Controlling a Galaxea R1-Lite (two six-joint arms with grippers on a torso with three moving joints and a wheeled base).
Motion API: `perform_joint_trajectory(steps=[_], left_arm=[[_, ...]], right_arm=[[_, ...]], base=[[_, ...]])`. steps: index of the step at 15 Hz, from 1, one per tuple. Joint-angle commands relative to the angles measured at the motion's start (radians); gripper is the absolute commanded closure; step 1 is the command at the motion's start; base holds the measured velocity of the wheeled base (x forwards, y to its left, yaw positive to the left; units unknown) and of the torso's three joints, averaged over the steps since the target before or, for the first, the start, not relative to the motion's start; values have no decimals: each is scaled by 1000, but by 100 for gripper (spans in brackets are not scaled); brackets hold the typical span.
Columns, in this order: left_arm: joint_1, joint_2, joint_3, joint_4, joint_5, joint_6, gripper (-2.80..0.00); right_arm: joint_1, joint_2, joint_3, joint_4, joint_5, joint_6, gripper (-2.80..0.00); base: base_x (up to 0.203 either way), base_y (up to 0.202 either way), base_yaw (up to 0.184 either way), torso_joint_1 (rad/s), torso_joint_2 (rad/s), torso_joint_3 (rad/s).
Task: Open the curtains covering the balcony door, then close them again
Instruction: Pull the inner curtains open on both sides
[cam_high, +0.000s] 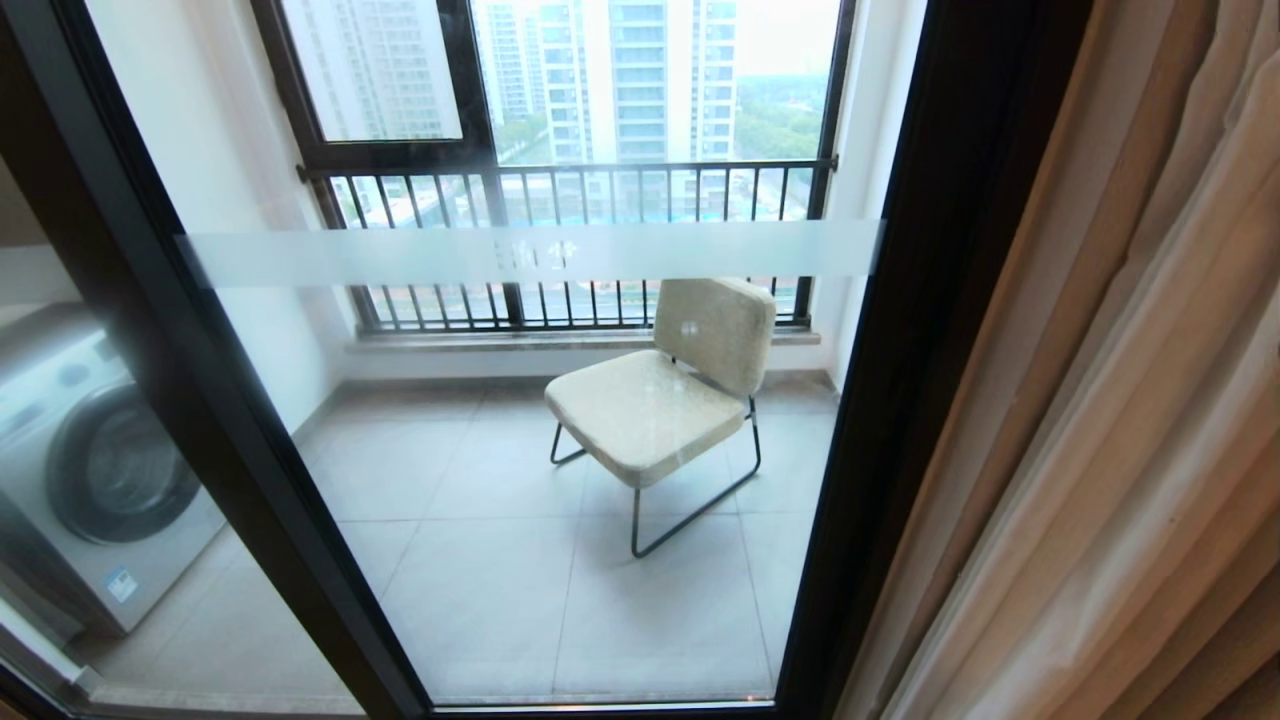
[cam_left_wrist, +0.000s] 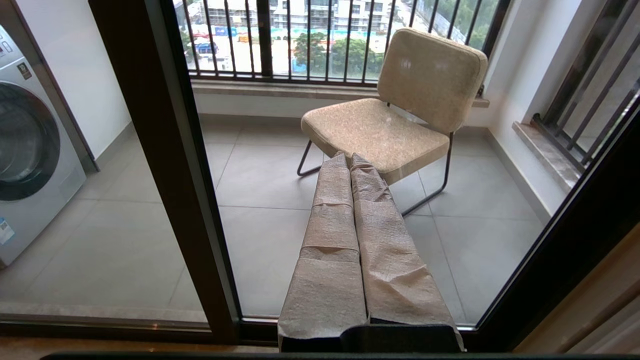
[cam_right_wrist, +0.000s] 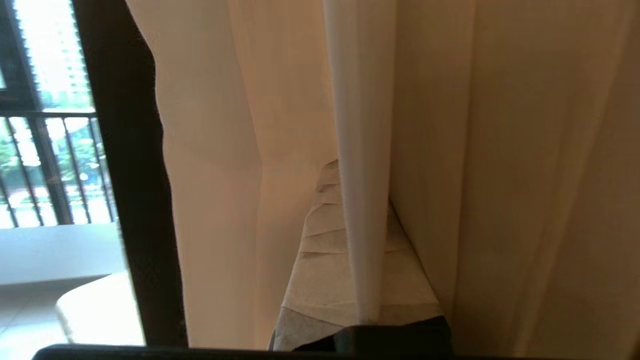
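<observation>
**Curtains drawn aside, closing pass apparently at hand**

While the balcony door (cam_high: 560, 450) is standing fully uncovered across the middle of the head view, the curtains (cam_high: 1120, 400) are hanging bunched at the 3 o'clock edge, their beige folds starting just past the dark door frame. Through the glass a cushioned chair (cam_high: 665, 400) is showing near centre, a washing machine (cam_high: 90, 470) is sitting at 9 o'clock, and the barred window (cam_high: 570, 170) is running across 12 o'clock behind the door's frosted band.

Judging from this, the opening half of the task is looking done: no fabric is lying over the panes. The closing half is still to come, since the drapes are not yet spread back across the glass.

The right gripper (cam_right_wrist: 350, 220) is sitting buried among the folds, its wrapped fingers pressed together, with the sheer white layer (cam_right_wrist: 360, 150) hanging down across them and the heavier beige cloth to either side. Whether any fabric is actually being pinched between the fingers is not clear; the sheer strip may only be draping over them. The left gripper (cam_left_wrist: 350, 160) is pointing at the glass toward the chair, fingers closed on nothing, seemingly idle.

What is remaining, by my reading, is carrying the curtain edge across toward 9 o'clock until the door is being covered again.
</observation>
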Motion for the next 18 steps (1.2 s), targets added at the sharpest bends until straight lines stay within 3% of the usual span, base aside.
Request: perform_joint_trajectory(steps=[1, 4, 12, 18], left_arm=[[0, 0, 1, 0, 0, -1, 0], [0, 0, -1, 0, 0, -1, 0], [0, 0, 1, 0, 0, -1, 0], [0, 0, 1, 0, 0, -1, 0]], right_arm=[[-60, 19, -2, -6, 1, 11, 0], [-142, 48, -33, -3, 0, 46, 0], [-380, 147, -60, -11, 0, 46, 0], [-398, 140, -77, -10, 25, 40, 0]], base=[[0, 0, 0, 0, 0, 0], [0, 0, 0, 0, 0, 0], [0, 0, 0, 0, 0, 0], [0, 0, 0, 0, 0, 0]])
